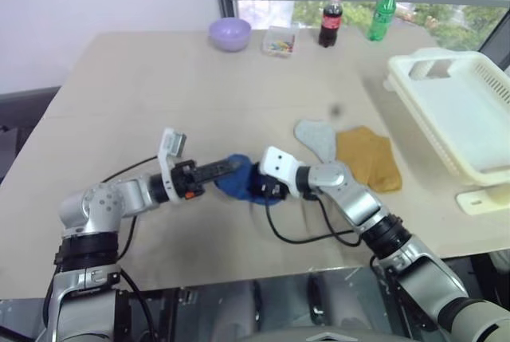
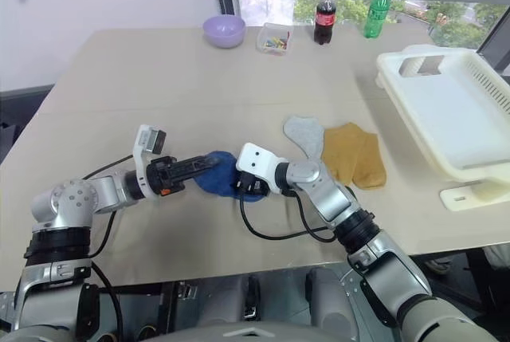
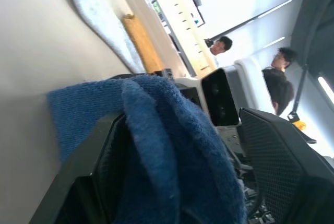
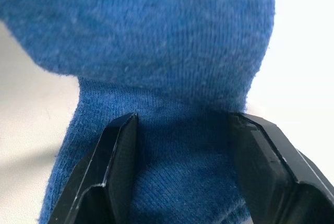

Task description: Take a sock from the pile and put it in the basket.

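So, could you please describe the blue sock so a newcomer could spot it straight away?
Start at the beige table, near its front edge. The blue sock sits bunched between the left end effector and the right end effector. Unlike the flat grey sock and mustard sock nearby, it is royal blue and crumpled.

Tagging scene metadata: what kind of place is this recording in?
Looks like an office or lab room set up for robot trials, not a home. A plain table by a window holds staged props, a white basket and soda bottles, and people sit in the background.
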{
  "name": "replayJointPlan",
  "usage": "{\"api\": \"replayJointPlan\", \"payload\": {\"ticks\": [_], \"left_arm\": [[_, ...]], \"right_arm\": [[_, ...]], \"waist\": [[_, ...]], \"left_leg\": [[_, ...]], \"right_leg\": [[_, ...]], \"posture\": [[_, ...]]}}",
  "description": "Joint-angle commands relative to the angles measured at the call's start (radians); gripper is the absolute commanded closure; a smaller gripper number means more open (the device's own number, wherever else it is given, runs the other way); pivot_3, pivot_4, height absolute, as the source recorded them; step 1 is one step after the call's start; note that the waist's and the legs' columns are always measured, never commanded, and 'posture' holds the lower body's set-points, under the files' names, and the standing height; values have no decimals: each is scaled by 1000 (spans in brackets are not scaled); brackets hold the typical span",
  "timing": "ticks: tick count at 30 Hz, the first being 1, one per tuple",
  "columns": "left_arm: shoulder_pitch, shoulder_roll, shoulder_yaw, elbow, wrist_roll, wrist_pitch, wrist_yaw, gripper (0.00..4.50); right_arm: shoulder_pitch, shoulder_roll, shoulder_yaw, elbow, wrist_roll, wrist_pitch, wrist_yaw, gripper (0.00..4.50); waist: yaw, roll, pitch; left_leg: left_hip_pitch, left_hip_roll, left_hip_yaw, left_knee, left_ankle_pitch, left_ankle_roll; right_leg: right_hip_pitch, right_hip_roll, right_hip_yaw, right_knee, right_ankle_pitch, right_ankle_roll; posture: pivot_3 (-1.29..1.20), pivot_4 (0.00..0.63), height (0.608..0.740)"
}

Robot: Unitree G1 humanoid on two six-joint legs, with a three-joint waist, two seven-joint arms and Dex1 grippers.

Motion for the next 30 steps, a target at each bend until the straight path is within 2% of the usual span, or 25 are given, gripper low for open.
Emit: {"api": "replayJointPlan", "payload": {"ticks": [1, 8, 14, 17, 19, 30], "left_arm": [[2, -7, -7, -49, -33, 7, -3, 1014], [-20, -46, -7, -35, -40, -2, 25, 1014], [-25, -77, -33, -13, -17, -36, 36, 1014], [-28, -93, -46, -4, -5, -53, 39, 922], [-37, -105, -42, 6, -7, -58, 45, 922], [-79, -134, -33, 62, -5, -78, 58, 922]], "right_arm": [[15, -18, -8, 5, -26, 36, -11, 1655], [1, -54, -64, -64, -8, 93, -12, 1655], [17, -95, -96, -196, 22, 219, 9, 1655], [26, -111, -98, -271, 48, 290, 24, 952], [29, -112, -112, -304, 55, 310, 10, 95], [15, -114, -194, -430, 134, 446, -36, 39]], "waist": [[0, 0, 0], [7, 0, 0], [8, -1, 1], [5, -1, 2], [5, -1, 2], [5, -3, 3]], "left_leg": [[0, 0, 0, 0, 0, 0], [-1, -1, 0, 0, 0, 0], [-2, -1, 0, 0, 0, 0], [-2, -1, 0, 0, 0, 0], [-3, -1, 0, -1, 0, 0], [-3, -1, 0, -1, 0, 0]], "right_leg": [[0, 0, 0, 0, 0, 0], [0, 0, 0, 0, 1, -1], [0, -1, 0, -1, 1, -1], [-1, 0, 0, -1, 1, -2], [-1, 0, 0, -1, 1, -2], [-1, 0, 0, -1, 1, -1]], "posture": [[0, 150, 729], [0, 150, 729], [0, 150, 729], [0, 150, 729], [0, 150, 729], [0, 150, 729]]}}
